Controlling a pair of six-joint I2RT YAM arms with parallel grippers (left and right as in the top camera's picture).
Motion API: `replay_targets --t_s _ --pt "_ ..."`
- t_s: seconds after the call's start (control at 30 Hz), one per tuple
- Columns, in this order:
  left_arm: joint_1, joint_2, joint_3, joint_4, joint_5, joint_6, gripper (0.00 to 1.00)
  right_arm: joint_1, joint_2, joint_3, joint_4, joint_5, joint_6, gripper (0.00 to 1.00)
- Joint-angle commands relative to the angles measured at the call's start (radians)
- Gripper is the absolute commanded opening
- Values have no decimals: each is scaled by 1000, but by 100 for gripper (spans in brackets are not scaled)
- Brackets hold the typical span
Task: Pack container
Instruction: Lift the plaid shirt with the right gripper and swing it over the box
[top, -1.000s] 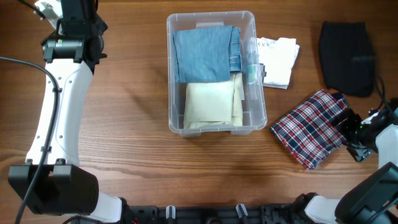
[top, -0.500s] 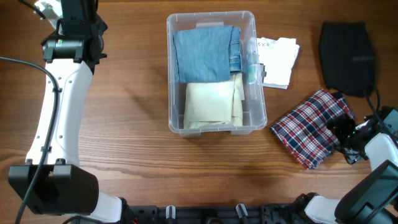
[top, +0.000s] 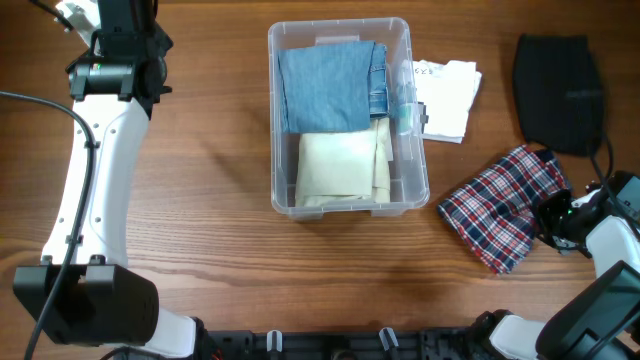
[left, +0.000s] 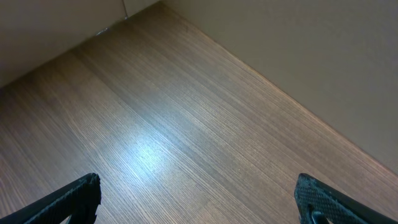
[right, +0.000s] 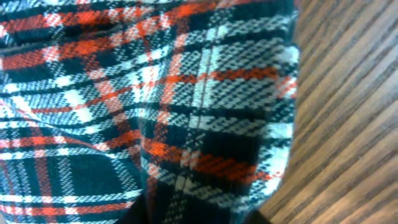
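Gripping the plaid cloth (top: 495, 205) at its edge, the right hand (top: 550, 215) was pinched shut on it. Left hand (left: 199, 199) spread wide, empty, over bare counter (left: 186, 112). Container (top: 271, 120) sat mid-counter, holding denim (top: 325, 90) and cream garment (top: 335, 165). Tag print on white garment (top: 450, 95) unreadable.

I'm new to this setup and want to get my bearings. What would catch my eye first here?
The clear container in the middle of the table stands out first, holding a folded blue garment at its far end and a cream garment at the near end. To its right lies a red-and-navy plaid garment, with the right gripper at its right edge.
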Motion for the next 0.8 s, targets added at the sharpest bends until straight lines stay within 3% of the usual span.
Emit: replay_targets --t_s 0.0,0.27,0.5,0.77 --pt "4 5 -1 3 -17 5 100 0 32 -19 -44 49 -8 4" --pt "4 5 -1 3 -17 4 99 0 -53 116 -210 -105 -10 4" --pt "4 5 -1 3 -17 4 100 0 -303 315 -359 -175 -30 4" --pt "4 5 -1 3 -17 4 100 0 -586 399 -388 -291 102 4"
